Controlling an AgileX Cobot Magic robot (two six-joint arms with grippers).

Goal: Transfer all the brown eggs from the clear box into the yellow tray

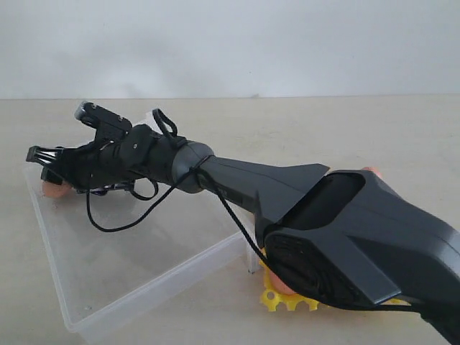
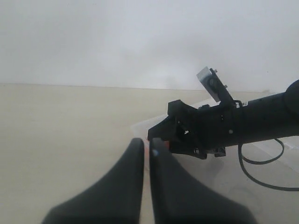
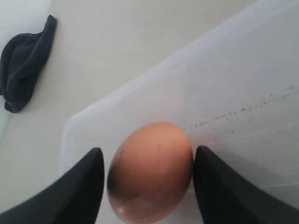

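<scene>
Brown egg (image 3: 150, 171), right tool (image 3: 148, 150) astride, arm (image 1: 287, 187) outstretched

The right claw (image 3: 148, 150) stands spread, its two dark fingers (image 3: 79, 186) flanking a single brown egg (image 3: 150, 170). A thin gap shows between one finger and the shell; the other finger sits against it or nearly so. The egg rests in the clear box (image 3: 243, 84), near a rounded corner just ahead of the claw. Beyond the box, on the pale bench (image 3: 140, 42), a crumpled dark cloth (image 3: 23, 65) lies well apart.
</scene>
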